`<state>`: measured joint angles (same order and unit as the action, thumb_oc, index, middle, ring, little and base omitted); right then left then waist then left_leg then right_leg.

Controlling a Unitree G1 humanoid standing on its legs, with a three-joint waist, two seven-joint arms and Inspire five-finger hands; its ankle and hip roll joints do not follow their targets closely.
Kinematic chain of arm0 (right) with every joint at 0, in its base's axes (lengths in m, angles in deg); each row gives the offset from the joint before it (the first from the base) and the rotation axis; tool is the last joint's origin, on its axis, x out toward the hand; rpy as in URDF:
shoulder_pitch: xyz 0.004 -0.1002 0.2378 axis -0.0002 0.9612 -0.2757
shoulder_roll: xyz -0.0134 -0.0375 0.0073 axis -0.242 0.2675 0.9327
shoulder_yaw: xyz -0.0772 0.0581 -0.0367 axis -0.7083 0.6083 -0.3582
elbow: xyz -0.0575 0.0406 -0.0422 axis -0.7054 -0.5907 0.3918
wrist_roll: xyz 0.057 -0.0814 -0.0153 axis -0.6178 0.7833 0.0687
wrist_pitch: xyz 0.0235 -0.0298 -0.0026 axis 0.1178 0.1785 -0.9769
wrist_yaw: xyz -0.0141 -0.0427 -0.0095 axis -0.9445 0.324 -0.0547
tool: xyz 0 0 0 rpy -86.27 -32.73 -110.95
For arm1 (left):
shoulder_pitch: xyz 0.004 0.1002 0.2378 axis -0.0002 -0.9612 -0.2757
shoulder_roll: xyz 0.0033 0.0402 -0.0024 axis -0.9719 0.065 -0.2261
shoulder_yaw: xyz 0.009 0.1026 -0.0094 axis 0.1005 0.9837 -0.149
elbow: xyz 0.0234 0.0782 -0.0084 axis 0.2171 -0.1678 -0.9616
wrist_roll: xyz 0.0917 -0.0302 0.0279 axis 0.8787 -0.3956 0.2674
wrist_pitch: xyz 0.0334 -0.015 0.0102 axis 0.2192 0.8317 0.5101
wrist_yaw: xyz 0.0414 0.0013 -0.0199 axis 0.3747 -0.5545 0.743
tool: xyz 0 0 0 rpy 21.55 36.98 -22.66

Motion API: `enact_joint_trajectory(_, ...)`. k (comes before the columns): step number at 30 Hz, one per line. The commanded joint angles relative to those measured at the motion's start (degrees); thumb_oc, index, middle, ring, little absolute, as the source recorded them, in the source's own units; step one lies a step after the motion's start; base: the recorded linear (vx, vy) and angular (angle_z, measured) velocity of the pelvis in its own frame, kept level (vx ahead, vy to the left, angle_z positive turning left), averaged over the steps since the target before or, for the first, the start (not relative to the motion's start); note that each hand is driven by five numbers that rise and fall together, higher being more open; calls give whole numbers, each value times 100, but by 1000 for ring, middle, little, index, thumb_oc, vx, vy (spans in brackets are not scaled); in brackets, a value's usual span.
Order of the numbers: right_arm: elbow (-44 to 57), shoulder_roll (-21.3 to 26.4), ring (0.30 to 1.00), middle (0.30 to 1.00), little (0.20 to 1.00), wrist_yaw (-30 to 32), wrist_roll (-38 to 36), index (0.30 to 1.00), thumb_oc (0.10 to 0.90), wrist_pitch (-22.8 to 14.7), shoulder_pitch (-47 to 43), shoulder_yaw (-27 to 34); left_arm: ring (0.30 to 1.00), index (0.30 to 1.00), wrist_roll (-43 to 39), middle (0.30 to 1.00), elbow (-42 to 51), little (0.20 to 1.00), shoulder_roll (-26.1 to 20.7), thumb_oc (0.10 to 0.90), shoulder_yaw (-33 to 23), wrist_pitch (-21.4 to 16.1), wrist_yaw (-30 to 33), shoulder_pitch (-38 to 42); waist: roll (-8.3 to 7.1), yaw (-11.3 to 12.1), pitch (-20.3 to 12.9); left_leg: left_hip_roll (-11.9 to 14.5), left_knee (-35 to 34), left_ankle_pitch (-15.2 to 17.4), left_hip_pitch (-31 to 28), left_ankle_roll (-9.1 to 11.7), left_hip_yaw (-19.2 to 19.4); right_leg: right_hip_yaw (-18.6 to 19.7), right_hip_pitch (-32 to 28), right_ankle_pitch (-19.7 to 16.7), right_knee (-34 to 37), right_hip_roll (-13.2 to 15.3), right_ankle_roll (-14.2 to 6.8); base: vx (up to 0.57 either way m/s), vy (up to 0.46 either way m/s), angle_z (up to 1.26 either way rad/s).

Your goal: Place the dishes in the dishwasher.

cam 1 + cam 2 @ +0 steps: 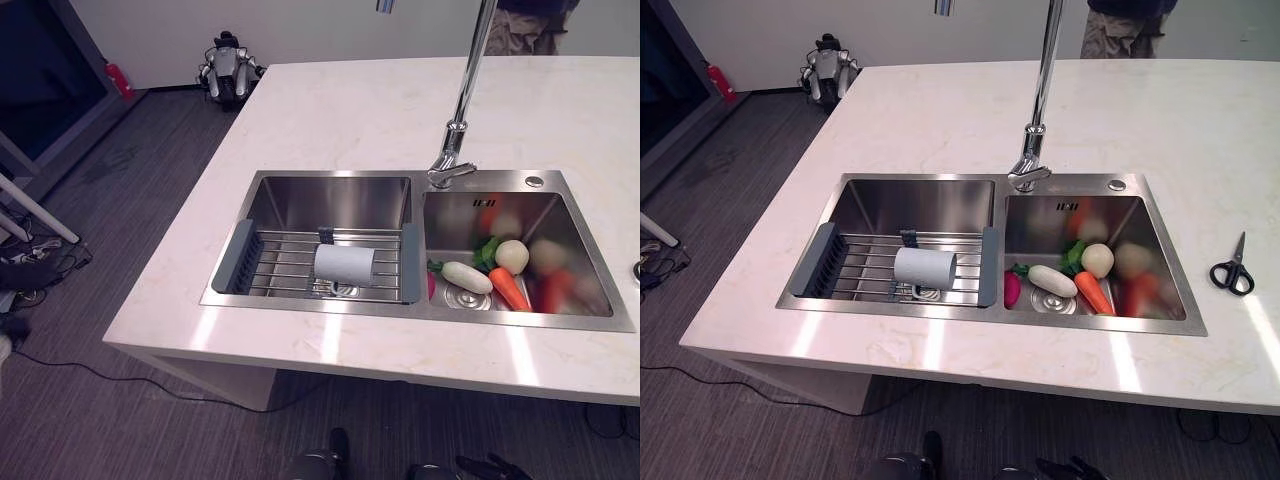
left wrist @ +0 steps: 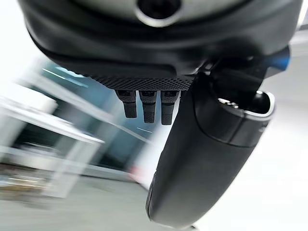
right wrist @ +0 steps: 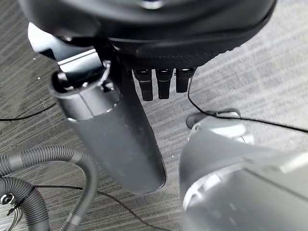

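Note:
A pale grey cup [image 1: 344, 264] lies on its side on a wire rack [image 1: 280, 262] that spans the left basin of a steel double sink [image 1: 330, 305]. My left hand [image 2: 159, 53] swings about level, away from the counter; its fingers [image 2: 148, 103] are relaxed and hold nothing. My right hand [image 3: 159, 29] hangs low over the grey carpet, its fingers [image 3: 163, 82] also relaxed and empty. Both hands are well apart from the cup.
Toy vegetables fill the right basin: a white radish [image 1: 467, 276], a carrot [image 1: 508, 288], a round white one [image 1: 511, 256]. A tall tap [image 1: 462, 100] rises behind the sink. Black scissors [image 1: 1234, 270] lie on the counter's right. A person [image 1: 1127, 25] stands at the far side.

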<state>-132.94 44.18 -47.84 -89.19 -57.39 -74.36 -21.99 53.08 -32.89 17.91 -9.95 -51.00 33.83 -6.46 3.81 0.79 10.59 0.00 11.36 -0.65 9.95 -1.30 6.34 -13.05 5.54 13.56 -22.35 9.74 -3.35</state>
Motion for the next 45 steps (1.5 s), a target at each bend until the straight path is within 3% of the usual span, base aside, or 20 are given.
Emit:
enact_joint_trajectory(1, -103, 93, 900, 900, 900, 59, -278, 900, 800, -34, 60, 112, 900, 900, 690, 900, 403, 900, -237, 800, -126, -861, -739, 693, 178, -227, -145, 358, 583, 1338, -252, 295, -81, 4, -262, -129, 516, 42, -489, -15, -24, -18)
enact_joint_trajectory(6, -285, 125, 900, 900, 900, -97, -187, 900, 800, -114, 180, 357, 900, 900, 638, 900, 1151, 900, -209, 800, 531, -1207, -1282, 1391, 144, -400, -214, 404, 583, 1421, -346, 290, 61, 141, -244, -151, 516, 31, -568, 17, -16, -32)
enact_joint_trajectory(9, -343, 151, 900, 900, 900, -154, -184, 900, 800, -142, 207, 414, 900, 900, 506, 900, 1301, 900, -185, 800, 890, -1204, -1740, 1719, 134, -483, -245, 432, 583, 1433, -371, 291, 134, 203, -219, -180, 516, 27, -593, -5, -10, -19)
enact_joint_trajectory(10, -376, 170, 900, 900, 900, -205, -166, 900, 800, -142, 235, 449, 900, 900, 337, 900, 1388, 900, -142, 800, 1212, -1027, -2114, 2037, 128, -543, -274, 458, 583, 1401, -361, 289, 192, 238, -174, -233, 516, 26, -600, 10, -12, -16)
enact_joint_trajectory(16, -416, 195, 900, 900, 900, -255, -140, 900, 800, -107, 292, 413, 900, 900, 339, 900, 1123, 900, -168, 800, 2250, -531, -2913, 2964, 157, -758, -327, 501, 583, 1417, -436, 282, 363, 404, -122, -309, 516, 1, -630, 25, -3, -10)
enact_joint_trajectory(20, -434, 227, 900, 900, 900, -249, -147, 900, 800, -90, 315, 400, 900, 900, 224, 900, 867, 900, -220, 800, 2648, -342, -3256, 3320, 203, -833, -334, 494, 583, 1419, -463, 280, 394, 488, -102, -342, 516, 0, -646, 41, 5, -11)
enact_joint_trajectory(27, -452, 273, 900, 900, 900, -272, -79, 900, 800, -74, 325, 453, 900, 900, -389, 900, 809, 900, -238, 800, 2896, 233, -4073, 3550, 283, -874, -344, 469, 583, 1425, -456, 274, 432, 563, -32, -391, 516, 31, -675, 18, 5, -2)
enact_joint_trajectory(45, -286, 315, 900, 900, 900, -219, -93, 900, 800, -124, 418, 495, 900, 900, -298, 900, 476, 900, -411, 800, 2891, 199, -4141, 3341, 335, -904, -292, 418, 583, 1422, -428, 248, 430, 634, 40, -448, 516, 58, -702, 12, 4, -1)
